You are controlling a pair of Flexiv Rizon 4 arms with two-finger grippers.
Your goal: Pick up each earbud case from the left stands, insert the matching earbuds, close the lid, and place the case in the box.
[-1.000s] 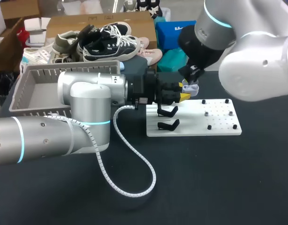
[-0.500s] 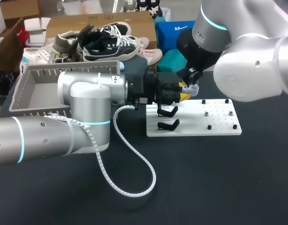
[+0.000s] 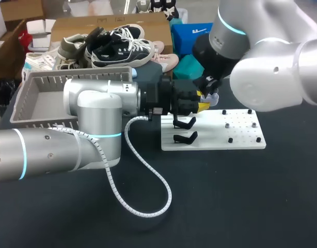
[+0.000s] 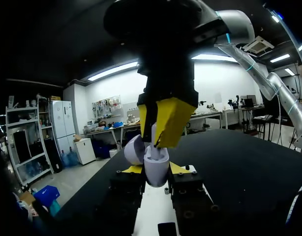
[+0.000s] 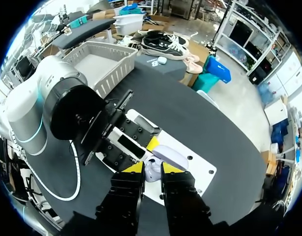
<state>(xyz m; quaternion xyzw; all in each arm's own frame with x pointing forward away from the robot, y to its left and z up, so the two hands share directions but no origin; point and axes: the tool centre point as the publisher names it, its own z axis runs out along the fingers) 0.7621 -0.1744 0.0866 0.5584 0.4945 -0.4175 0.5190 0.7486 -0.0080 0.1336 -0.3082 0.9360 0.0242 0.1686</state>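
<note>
Left pincer [image 4: 155, 168] clenched on the pale purple earbud case [image 4: 156, 158], lid open, held above the far edge of the white board [image 3: 241, 137], mid-counter [image 3: 225, 196]. Right pincer [image 5: 147, 168] directly over the case, gripping a white earbud [image 5: 152, 173] at its mouth.

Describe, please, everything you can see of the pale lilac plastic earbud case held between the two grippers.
The pale lilac earbud case is small, rounded and smooth, plastic by its look. Its lid is swung open to one side. The case stands upright in the left gripper, whose yellow tips press it from both sides, above the white board. The right gripper hangs right over its open mouth. What is inside cannot be seen.
</note>
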